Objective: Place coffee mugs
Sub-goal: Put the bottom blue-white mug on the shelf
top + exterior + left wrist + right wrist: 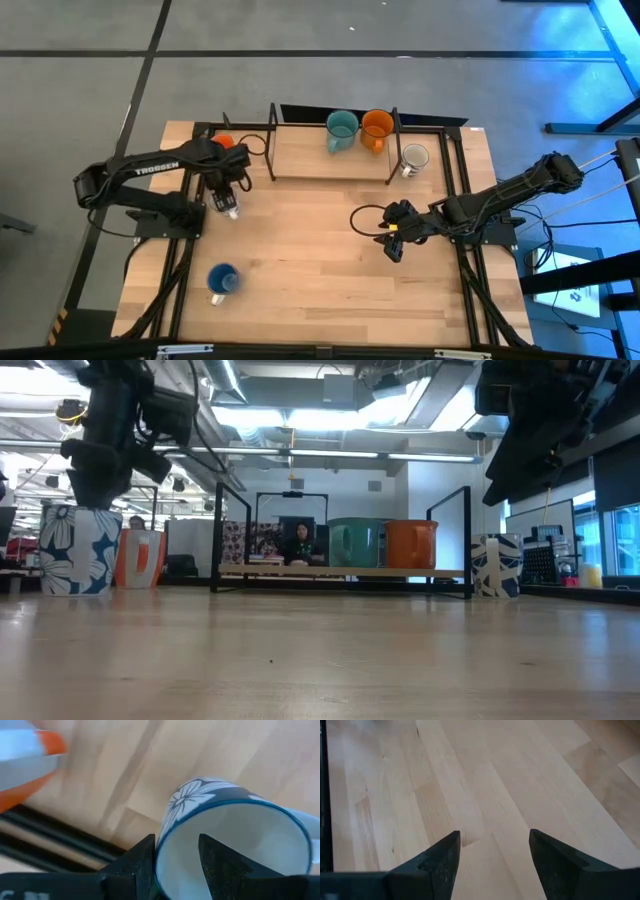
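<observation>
My left gripper (pixel 229 205) is part open over a white mug with blue flowers (pixel 75 550) at the table's left side. Just beyond it, an orange-red mug (pixel 222 142) stands by the frame's far left corner. On the raised wooden shelf (pixel 300 155) stand a teal mug (pixel 340 128) and an orange mug (pixel 376 128). A white-and-grey patterned mug (pixel 413 158) stands at the shelf's right end. A blue mug (pixel 222 280) stands on the table near the left front. My right gripper (pixel 392 248) hangs open over bare wood at the right. My left gripper (pixel 175 840) straddles the flowered mug's rim (pixel 162 837), one finger (pixel 220 860) inside the mug and the other (pixel 135 862) outside its wall. The fingers come from above, pointing down. The mug is upright with its base at table level in the low view.
Black metal posts and rails (pixel 272 140) frame the shelf and run along both table sides (pixel 460 190). Bare wood lies in the middle and near part of the table (pixel 320 270). A person (pixel 299 542) sits in the room beyond the far edge.
</observation>
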Controlling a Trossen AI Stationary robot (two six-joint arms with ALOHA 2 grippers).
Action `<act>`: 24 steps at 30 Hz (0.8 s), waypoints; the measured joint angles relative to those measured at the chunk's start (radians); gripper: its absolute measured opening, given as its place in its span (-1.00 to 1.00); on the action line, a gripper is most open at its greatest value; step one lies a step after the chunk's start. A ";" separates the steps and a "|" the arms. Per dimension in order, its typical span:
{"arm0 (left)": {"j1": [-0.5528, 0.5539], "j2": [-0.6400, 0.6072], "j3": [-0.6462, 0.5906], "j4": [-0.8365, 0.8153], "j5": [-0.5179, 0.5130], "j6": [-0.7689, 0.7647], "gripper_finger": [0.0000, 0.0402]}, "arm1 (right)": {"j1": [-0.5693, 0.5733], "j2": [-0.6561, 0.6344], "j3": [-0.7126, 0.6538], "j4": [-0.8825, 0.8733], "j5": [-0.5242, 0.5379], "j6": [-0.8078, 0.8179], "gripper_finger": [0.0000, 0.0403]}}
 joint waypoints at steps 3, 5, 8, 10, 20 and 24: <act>0.006 0.018 -0.009 0.020 0.010 0.009 -0.28 | 0.000 0.000 0.000 0.000 0.000 0.000 0.10; 0.006 0.025 -0.009 0.038 0.011 0.032 -0.34 | 0.000 0.000 0.000 0.000 0.001 0.000 0.10; 0.006 0.041 -0.009 0.049 0.017 0.044 -0.52 | 0.000 0.000 0.000 0.000 0.005 0.000 0.10; 0.006 0.052 -0.009 0.049 0.029 0.059 -0.69 | 0.000 0.000 0.000 0.000 0.007 0.000 0.10; -0.030 0.062 0.022 0.058 0.044 0.097 -0.91 | 0.000 0.000 0.001 -0.003 0.010 -0.003 0.10; -0.096 0.061 0.109 0.035 0.047 0.082 -0.91 | 0.000 0.000 0.001 -0.003 0.009 -0.020 0.10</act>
